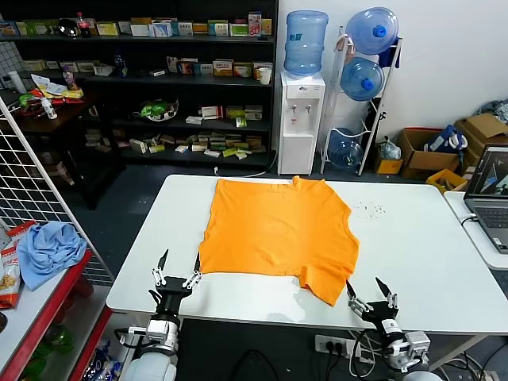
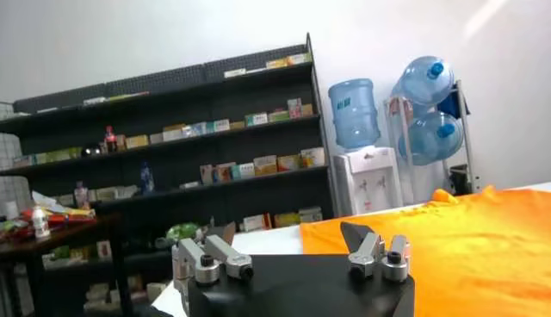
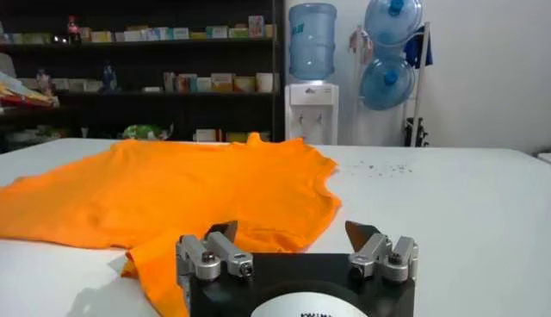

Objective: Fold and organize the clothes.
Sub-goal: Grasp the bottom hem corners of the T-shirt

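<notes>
The orange T-shirt [image 1: 278,234] lies spread flat on the white table [image 1: 413,246], plain side up, no lettering showing. It also shows in the left wrist view [image 2: 465,241] and the right wrist view [image 3: 172,194]. My left gripper [image 1: 179,268] is open and empty at the table's front edge, just at the shirt's near left corner; in its wrist view [image 2: 288,234] the jaws stand wide apart. My right gripper [image 1: 370,290] is open and empty at the front edge, just right of the shirt's near sleeve; it shows wide apart in its wrist view [image 3: 293,231].
A light blue cloth [image 1: 49,250] lies on a red shelf at the left, beside a wire rack [image 1: 32,182]. A laptop [image 1: 488,198] sits on a side table at the right. A water dispenser [image 1: 302,119] and dark shelves [image 1: 159,79] stand behind.
</notes>
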